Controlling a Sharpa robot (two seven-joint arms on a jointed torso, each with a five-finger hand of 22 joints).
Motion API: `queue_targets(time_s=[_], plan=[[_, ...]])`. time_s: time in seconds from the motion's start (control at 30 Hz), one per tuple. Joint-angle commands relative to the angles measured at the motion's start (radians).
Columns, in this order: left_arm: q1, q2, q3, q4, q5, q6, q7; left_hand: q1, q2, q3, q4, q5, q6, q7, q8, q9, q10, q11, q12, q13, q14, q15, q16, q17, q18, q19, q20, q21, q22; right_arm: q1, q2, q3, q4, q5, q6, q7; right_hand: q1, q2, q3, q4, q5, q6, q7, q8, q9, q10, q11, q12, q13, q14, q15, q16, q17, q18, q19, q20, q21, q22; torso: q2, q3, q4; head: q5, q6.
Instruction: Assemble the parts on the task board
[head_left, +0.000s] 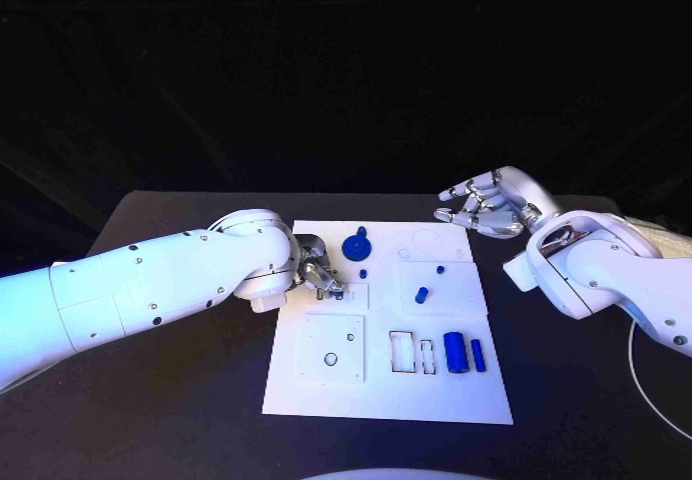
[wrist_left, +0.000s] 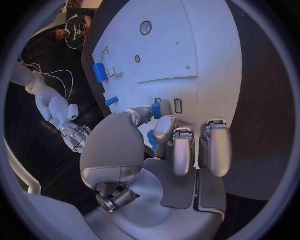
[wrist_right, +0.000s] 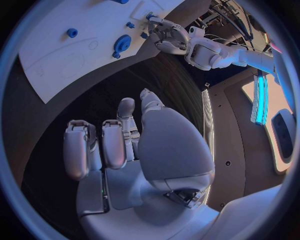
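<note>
Board (head_left: 387, 395), white plate, mid-table; left hand (head_left: 317, 272) over its left edge, fingertips pinching a small blue peg (wrist_left: 156, 109); right hand (head_left: 488, 205) off its far right corner, fingers loosely curled, holding nothing. Gear (head_left: 356, 245) at far middle, cylinder (head_left: 454, 351) near right. Probably light, stiff, slick plastic; best taken across the sides.

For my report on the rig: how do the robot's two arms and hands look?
Both arms are smooth glossy white shells with small dark screw dots. The left arm and the right arm each end in a silver metallic hand: left hand, right hand. The fingers are rounded grey segments.
</note>
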Motion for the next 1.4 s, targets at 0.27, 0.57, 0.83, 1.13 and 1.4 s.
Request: queue_targets(time_s=[0.27, 0.57, 0.83, 1.13, 1.4], plan=[[-0.004, -0.001, -0.002, 0.002, -0.005, 0.063, 0.002, 0.004, 0.007, 0.163, -0.183, 0.003, 0.002, -0.005, -0.002, 0.002, 0.007, -0.001, -0.004, -0.001, 0.107, -0.002, 0.003, 0.263, -0.019, 0.050, 0.001, 0.002, 0.163, -0.001, 0.003, 0.000, -0.002, 0.006, 0.015, 0.011, -0.004, 0.000, -0.006, -0.001, 0.007, 0.007, -0.003, 0.007, 0.001, -0.005, 0.001, -0.004, -0.001, 0.046, -0.001, -0.006, -0.001, 0.015, -0.008, -0.002, -0.004, -0.001, 0.000, -0.0005, 0.0003, -0.002, -0.002], [-0.004, -0.003, -0.002, 0.003, -0.005, 0.067, 0.002, 0.004, 0.006, 0.163, -0.186, 0.003, 0.003, -0.005, -0.003, 0.002, 0.009, -0.001, -0.002, 0.001, 0.107, -0.001, 0.003, 0.263, -0.019, 0.050, 0.001, 0.002, 0.164, -0.001, 0.003, 0.000, -0.003, 0.006, 0.018, 0.011, -0.013, 0.000, -0.015, 0.004, 0.022, 0.007, -0.004, 0.006, 0.001, -0.004, 0.001, -0.003, -0.004, 0.047, -0.001, -0.007, 0.000, 0.015, -0.008, -0.002, -0.005, -0.002, 0.000, -0.0002, 0.0005, -0.001, -0.003], [-0.004, 0.003, -0.002, -0.001, -0.007, 0.068, 0.000, 0.001, 0.008, 0.163, -0.187, 0.004, 0.006, -0.004, -0.004, 0.002, 0.012, -0.001, 0.002, 0.005, 0.107, -0.001, 0.003, 0.263, -0.019, 0.050, 0.001, 0.003, 0.164, -0.001, 0.003, 0.000, -0.002, 0.006, 0.019, 0.011, -0.014, 0.001, -0.016, 0.004, 0.024, 0.007, -0.004, 0.006, 0.001, -0.004, 0.001, -0.003, -0.005, 0.047, -0.001, -0.007, -0.001, 0.015, -0.008, -0.002, -0.006, -0.003, 0.000, 0.0005, -0.0001, 0.001, -0.006], [-0.003, 0.017, -0.002, -0.020, -0.003, 0.105, -0.004, -0.066, 0.022, 0.137, -0.188, 0.069, 0.035, -0.011, -0.015, 0.005, 0.032, -0.005, 0.022, 0.028, 0.107, -0.003, 0.003, 0.263, -0.022, 0.056, 0.000, 0.009, 0.174, -0.001, 0.002, 0.000, 0.004, 0.006, 0.023, 0.007, -0.015, 0.002, -0.017, 0.005, 0.029, 0.008, -0.004, 0.007, 0.001, -0.004, 0.000, -0.004, -0.006, 0.046, -0.001, -0.008, -0.001, 0.015, -0.008, -0.002, -0.006, -0.003, -0.001, 0.0015, 0.0002, 0.001, -0.010], [-0.003, 0.026, -0.002, -0.033, -0.008, 0.138, -0.008, -0.126, 0.029, 0.061, -0.172, 0.067, 0.058, -0.021, -0.030, 0.004, 0.033, -0.011, 0.013, 0.021, 0.107, -0.007, 0.003, 0.263, -0.021, 0.056, -0.002, 0.007, 0.175, -0.001, 0.002, 0.000, 0.006, 0.008, 0.015, 0.013, -0.013, 0.002, -0.018, 0.004, 0.035, 0.008, -0.004, 0.007, 0.001, -0.004, 0.000, -0.003, -0.006, 0.047, -0.001, -0.008, -0.001, 0.016, -0.009, -0.002, -0.007, -0.004, 0.000, 0.0018, -0.0015, -0.001, -0.013]])
